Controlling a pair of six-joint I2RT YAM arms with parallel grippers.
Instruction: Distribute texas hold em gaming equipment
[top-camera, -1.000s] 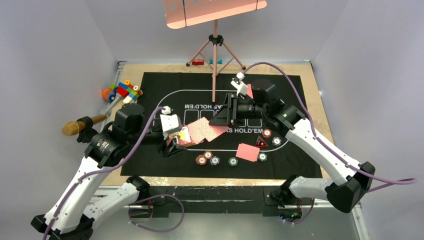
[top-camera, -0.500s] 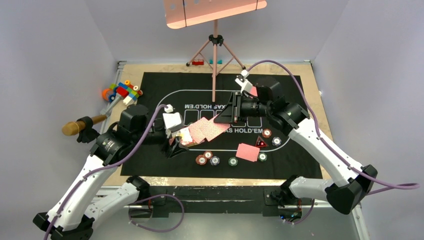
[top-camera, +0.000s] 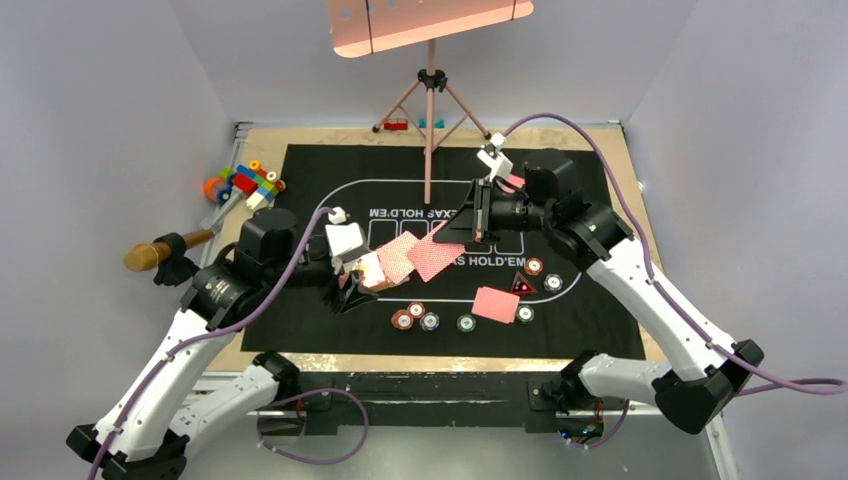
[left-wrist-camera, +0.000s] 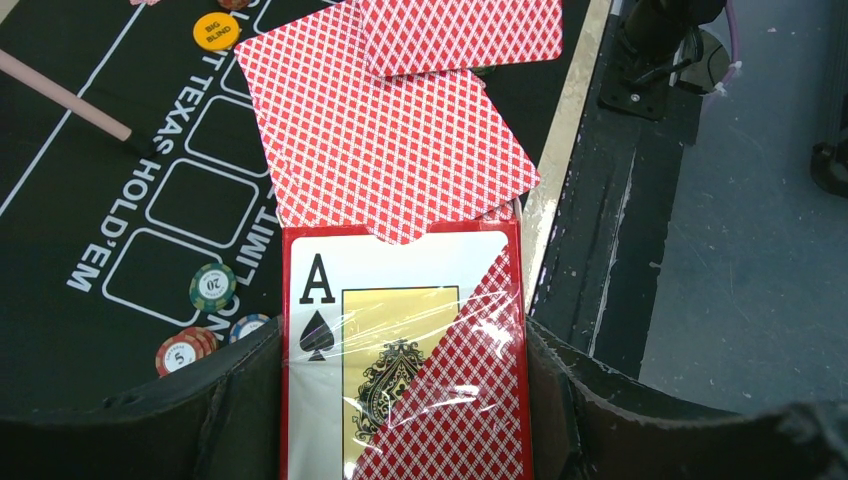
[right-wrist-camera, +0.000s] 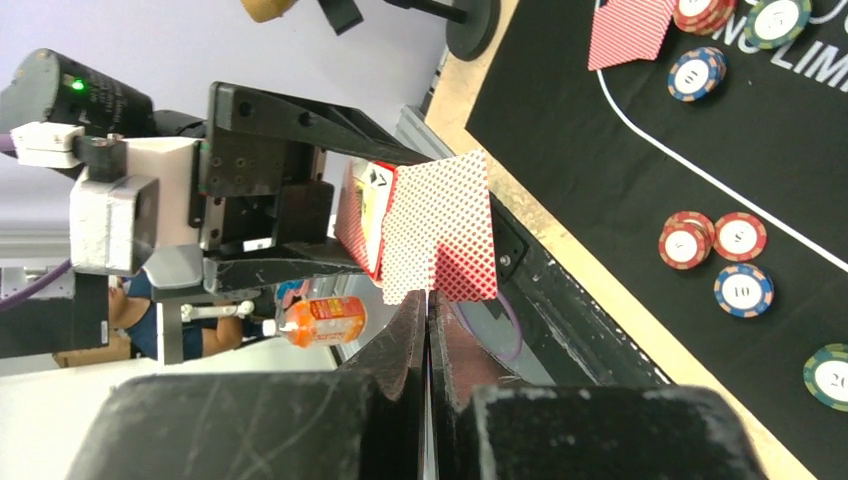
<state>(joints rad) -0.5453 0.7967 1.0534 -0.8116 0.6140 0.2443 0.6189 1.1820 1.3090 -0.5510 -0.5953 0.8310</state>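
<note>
**top external: both arms meet over the mat, a card between them**

top external view, mid-mat. the left gripper is clamped on a red card box, held up off the table. left wrist view shows the box squeezed between the two dark fingers, ace of spades on its face under clear wrap. several red-backed cards, slightly fanned, stick out of the box mouth.

the right gripper comes in from the far right side. its fingers are pressed together on the edge of another playing card. right wrist view: fingertips closed on that playing card, which stands upright in front of the box. the cards overlap; whether they touch cannot be told.

on the black printed mat, nearer the arm bases:
- two red chips close together, a grey chip just beside them
- a green chip a little further right
- a single flat card, back up, with the dark red-marked triangle at its far right corner
- another green chip just right of that card
- a red chip and a pale one beyond the triangle

left wrist view also catches an orange "big blind" button on the mat.

far left corner of the table: toy blocks. a tripod stand at the back.
</note>
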